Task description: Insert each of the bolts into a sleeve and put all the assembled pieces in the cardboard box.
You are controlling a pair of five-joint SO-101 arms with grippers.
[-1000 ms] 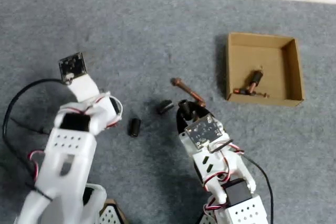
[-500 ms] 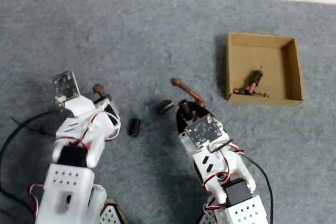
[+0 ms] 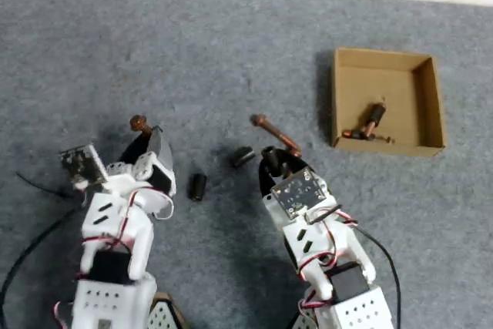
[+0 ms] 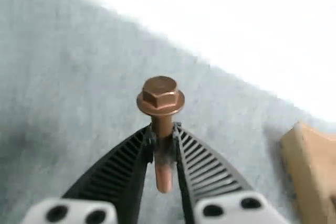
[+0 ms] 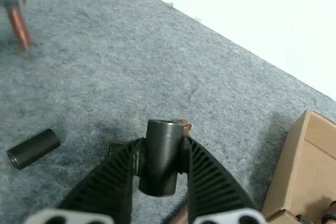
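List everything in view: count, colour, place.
Copper hex-head bolt: 1, copper, in the left gripper.
Loose copper bolts: 2, copper, on the felt just beyond the right gripper.
Black cylindrical sleeve: 1, black, in the right gripper.
Loose black sleeves: 2, black, on the felt between the arms.
Brown cardboard box: 1, brown, right side of the high view.
Assembled bolt-and-sleeve pieces: count unclear, copper and black, inside the box.
Grey felt table cover: 1, grey.
Grippers: 2, black fingers, each shut on its part.

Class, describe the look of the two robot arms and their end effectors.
The left arm and right arm have white plastic shells, red-white-black wires and black cables. The left end effector and right end effector have black ribbed fingers.
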